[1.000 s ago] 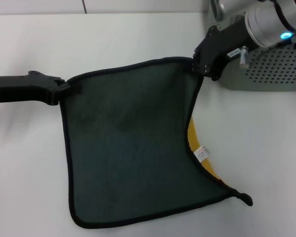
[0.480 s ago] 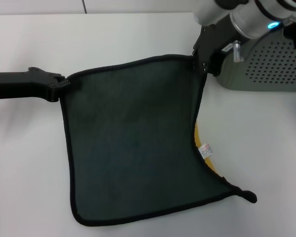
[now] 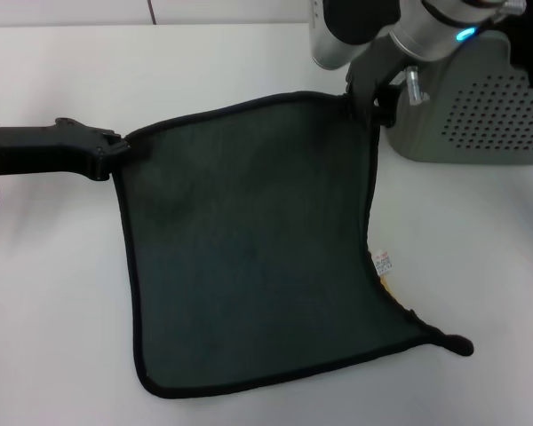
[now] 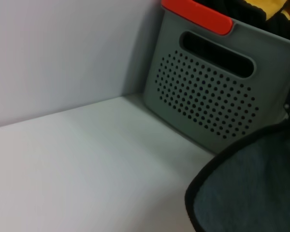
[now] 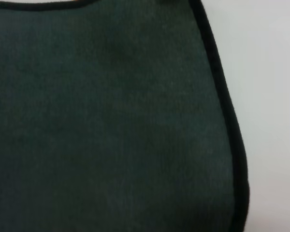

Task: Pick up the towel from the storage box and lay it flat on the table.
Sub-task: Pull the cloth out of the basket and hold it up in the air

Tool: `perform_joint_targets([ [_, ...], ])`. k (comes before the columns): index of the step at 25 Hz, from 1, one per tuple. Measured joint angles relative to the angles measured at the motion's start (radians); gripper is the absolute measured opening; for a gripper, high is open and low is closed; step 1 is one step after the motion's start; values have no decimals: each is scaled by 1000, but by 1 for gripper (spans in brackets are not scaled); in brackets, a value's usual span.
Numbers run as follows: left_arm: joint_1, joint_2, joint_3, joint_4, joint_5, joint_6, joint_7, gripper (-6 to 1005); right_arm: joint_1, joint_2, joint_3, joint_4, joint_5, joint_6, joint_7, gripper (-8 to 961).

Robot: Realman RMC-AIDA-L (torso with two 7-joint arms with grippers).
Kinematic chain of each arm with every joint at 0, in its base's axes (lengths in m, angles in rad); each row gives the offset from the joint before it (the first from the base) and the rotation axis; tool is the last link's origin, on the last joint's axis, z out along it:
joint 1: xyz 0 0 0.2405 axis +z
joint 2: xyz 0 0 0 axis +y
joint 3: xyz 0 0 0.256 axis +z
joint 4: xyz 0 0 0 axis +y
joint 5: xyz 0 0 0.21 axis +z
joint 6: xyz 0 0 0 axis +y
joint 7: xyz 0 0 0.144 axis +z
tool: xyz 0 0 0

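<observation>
The towel (image 3: 249,240) is spread with its far edge held up off the white table (image 3: 53,293) and its near part resting on it, dark green-grey side up with black binding. A white label (image 3: 382,262) and a sliver of yellow underside show at its right edge. My left gripper (image 3: 120,149) is shut on the towel's far left corner. My right gripper (image 3: 362,102) is shut on the far right corner. The storage box (image 3: 480,106) stands at the far right behind my right arm. The left wrist view shows the box (image 4: 217,92) and a towel corner (image 4: 251,193). The right wrist view shows only towel (image 5: 111,121) and table.
The box has an orange-red rim piece (image 4: 195,14) and holds dark and yellow cloth (image 4: 266,7). White table extends left of the towel and in front of the box (image 3: 480,248).
Both grippers have carried the towel's far edge away from me and slightly right. The towel has pulled flatter, and much less yellow underside shows at the right edge.
</observation>
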State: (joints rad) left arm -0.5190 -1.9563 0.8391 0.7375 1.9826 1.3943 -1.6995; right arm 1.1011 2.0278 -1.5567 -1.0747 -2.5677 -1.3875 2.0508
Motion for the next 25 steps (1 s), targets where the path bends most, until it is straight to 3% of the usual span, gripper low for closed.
perform_joint_targets([
  [7, -1, -2, 0, -1, 3, 0, 1, 21, 58, 0, -18, 24, -17, -42, -1, 135],
  [19, -13, 7, 0, 4, 9, 0, 1, 21, 49, 0, -107, 25, -57, -14, 4, 145],
  [25, -51, 18, -2, 0, 53, -2, -7, 21, 49, 0, -156, 25, -81, 32, 6, 150],
])
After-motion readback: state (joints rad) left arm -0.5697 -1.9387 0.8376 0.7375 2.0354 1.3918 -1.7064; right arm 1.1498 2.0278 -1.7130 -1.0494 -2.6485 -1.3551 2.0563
